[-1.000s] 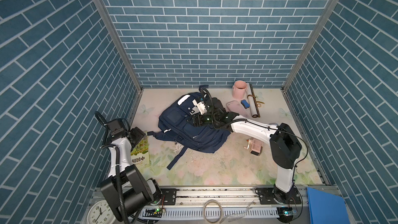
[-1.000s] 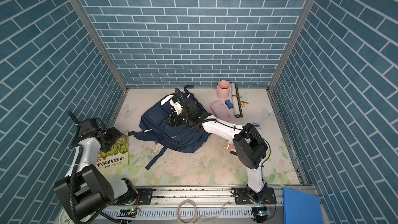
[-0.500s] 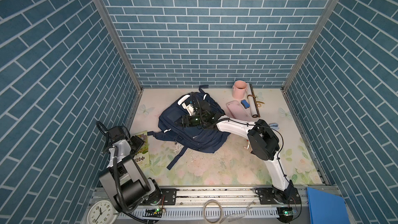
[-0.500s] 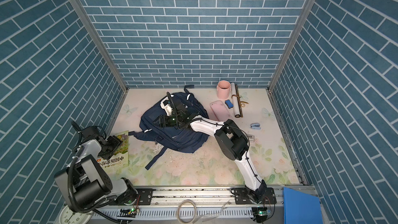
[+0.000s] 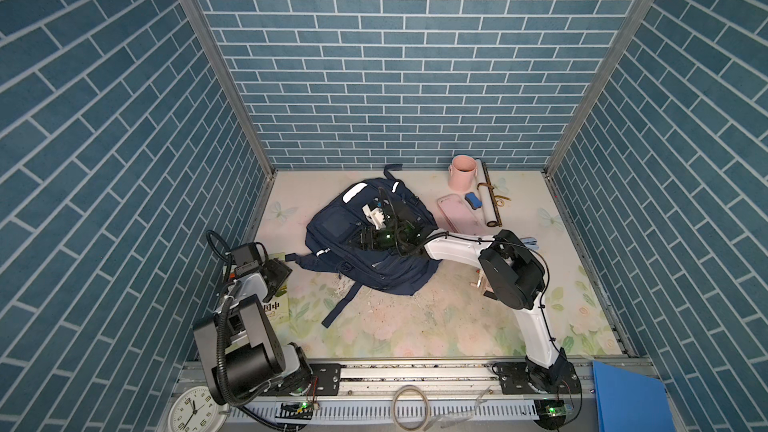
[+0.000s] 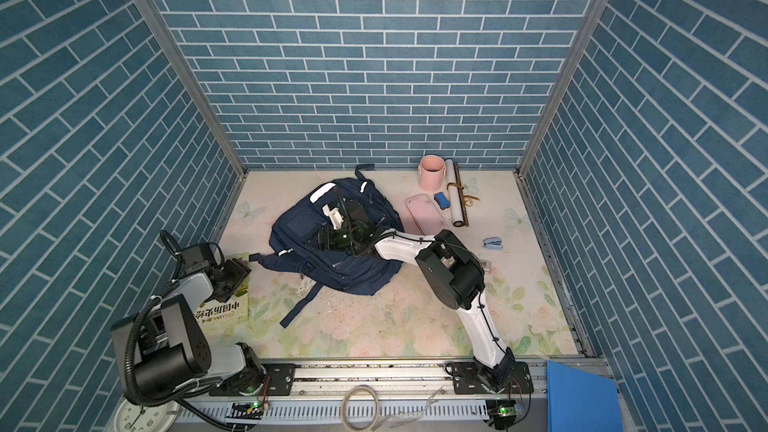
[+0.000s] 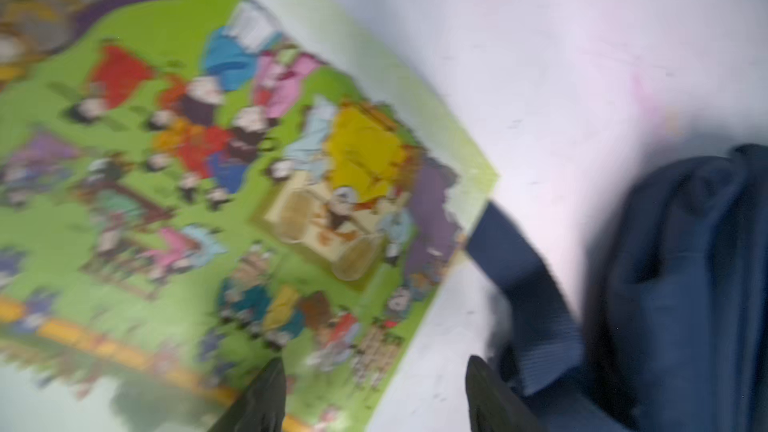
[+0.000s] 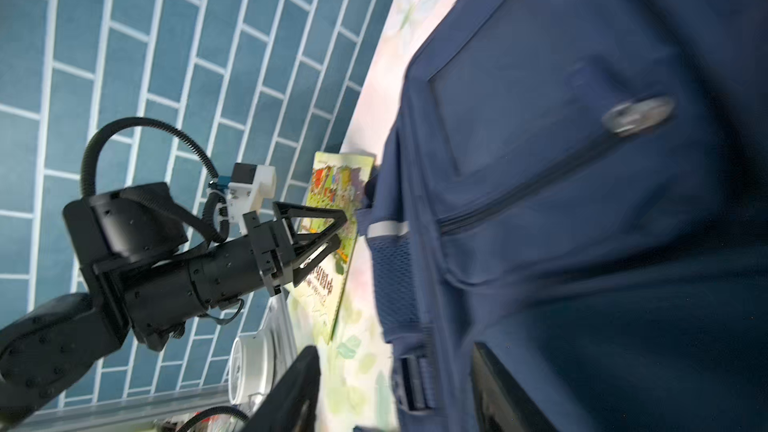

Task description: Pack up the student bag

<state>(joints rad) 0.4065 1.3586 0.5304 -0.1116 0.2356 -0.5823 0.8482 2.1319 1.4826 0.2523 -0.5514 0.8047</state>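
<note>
— Low at the left of both top views, the left gripper (image 5: 277, 274) hangs over the far corner of the picture book (image 6: 226, 311). What are its fingers doing?

— They are only partly open, with nothing between them. Its own wrist camera shows the cover and bare table through the gap, and a navy strap (image 7: 528, 284) touching the book's corner.

— Is that the hazard?

— Likely the first one. The book lies flat on the table (image 5: 415, 326), so a finger may skid over the cover rather than get under the edge. A pinch at that corner could also take the strap with it and tug the bag.

— And the student bag (image 5: 386, 276) itself?

— It lies front-up at the middle of the frame, straps trailing toward the lower left. The right gripper (image 8: 395, 363) sits low over its front with the jaws partly apart. The bag's side shows between them, and no fabric is visibly pinched.

— Is there a mouth for the book?

— That is hard to tell. The pocket zip (image 8: 536, 178) looks closed, and the arm hides the top. Soft cloth may sag shut, or the bag may slide if pulled one-handed.

— And farther back?

— Toward the upper right of the floor sit a pink cup (image 5: 462, 174), a pink case (image 5: 459, 216) and a scroll (image 5: 488, 201), none of them packed.
</note>
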